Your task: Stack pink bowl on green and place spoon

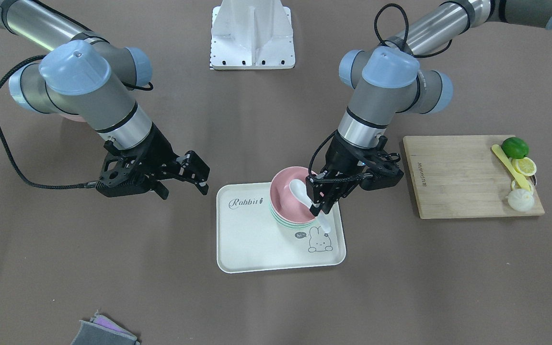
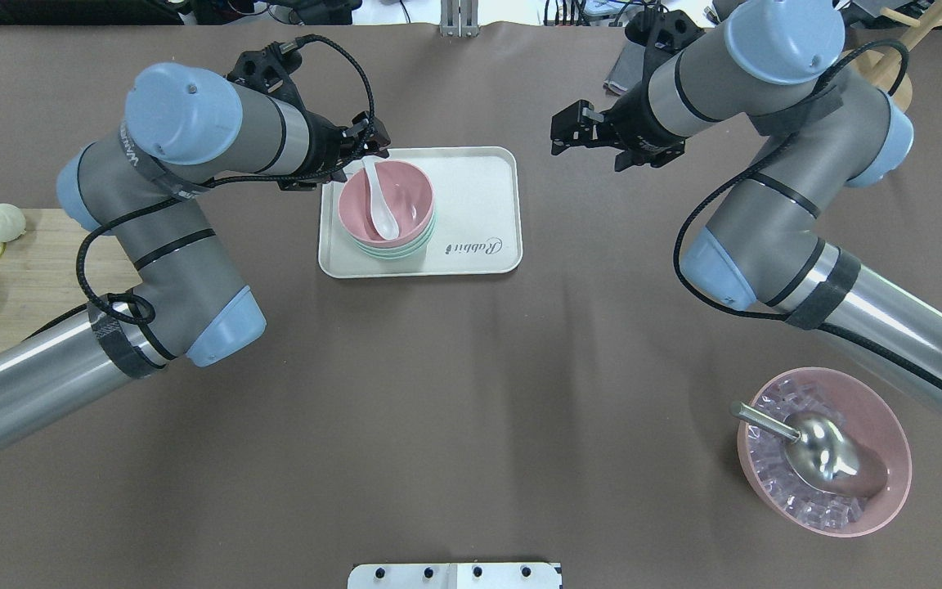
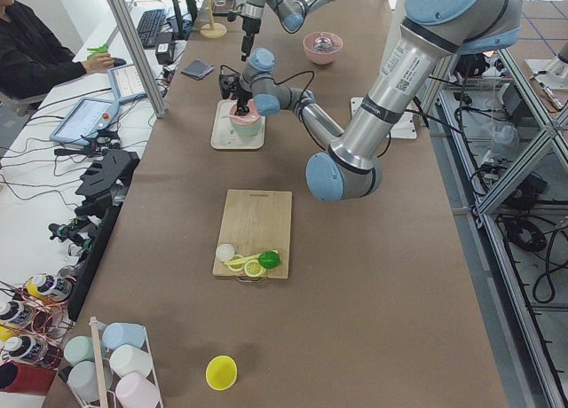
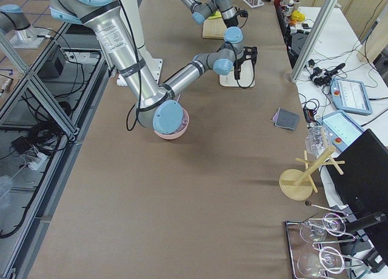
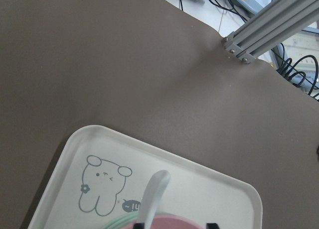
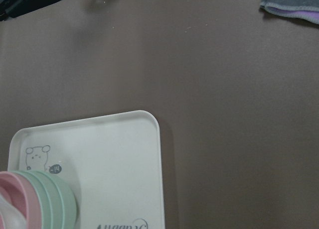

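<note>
One spoon [image 2: 378, 199] across pink bowl [image 2: 410, 195] rim

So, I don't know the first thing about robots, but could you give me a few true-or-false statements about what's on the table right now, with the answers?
1. The pink bowl sits stacked on the green bowl, on the white tray. True.
2. The white spoon lies flat on the table beside the tray. False: its scoop rests in the pink bowl, with the handle over the rim.
3. The right gripper is holding a bowl. False: it is open and empty, above bare table beside the tray.
4. A green lime sits on the wooden cutting board. True.
</note>
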`<action>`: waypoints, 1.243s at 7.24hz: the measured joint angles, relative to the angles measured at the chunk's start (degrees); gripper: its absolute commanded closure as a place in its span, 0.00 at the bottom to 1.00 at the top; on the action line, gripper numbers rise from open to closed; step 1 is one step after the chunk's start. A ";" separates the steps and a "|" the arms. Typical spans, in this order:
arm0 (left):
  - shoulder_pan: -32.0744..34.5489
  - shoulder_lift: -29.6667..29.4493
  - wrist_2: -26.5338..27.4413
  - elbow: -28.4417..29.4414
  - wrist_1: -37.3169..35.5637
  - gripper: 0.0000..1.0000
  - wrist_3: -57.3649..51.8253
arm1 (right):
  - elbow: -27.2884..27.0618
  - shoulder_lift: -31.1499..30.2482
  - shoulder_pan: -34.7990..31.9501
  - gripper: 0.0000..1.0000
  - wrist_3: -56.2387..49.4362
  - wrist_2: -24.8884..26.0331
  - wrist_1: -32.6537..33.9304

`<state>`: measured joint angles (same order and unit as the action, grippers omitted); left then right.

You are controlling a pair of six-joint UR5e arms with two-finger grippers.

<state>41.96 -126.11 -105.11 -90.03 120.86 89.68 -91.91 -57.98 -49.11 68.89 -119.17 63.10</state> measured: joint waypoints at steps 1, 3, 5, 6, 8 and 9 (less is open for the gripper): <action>0.92 1.30 -4.09 -2.70 -3.08 0.02 -2.50 | -1.05 -2.01 -1.46 0.00 -2.98 -1.33 0.05; 3.50 5.08 -6.77 -11.43 -15.54 0.02 -14.41 | -2.67 -7.38 -6.01 0.00 -11.15 -5.82 0.03; 9.50 7.33 -7.10 -17.30 -28.91 0.02 -29.58 | -2.93 -15.35 -12.96 0.00 -23.45 -11.49 0.03; 13.48 10.09 -7.30 -18.53 -31.15 0.02 -37.02 | -1.89 -19.28 -17.48 0.00 -31.97 -13.77 0.08; 21.87 17.28 -7.63 -18.92 -28.87 0.02 -52.01 | 2.14 -24.91 -26.14 0.00 -45.70 -15.58 0.00; 25.48 20.60 -7.67 -17.78 -26.24 0.02 -58.74 | 4.14 -26.48 -29.04 0.00 -48.48 -15.66 -0.21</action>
<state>67.44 -105.50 -112.78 -107.81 94.63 30.94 -87.77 -84.46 -78.15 20.40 -134.82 62.89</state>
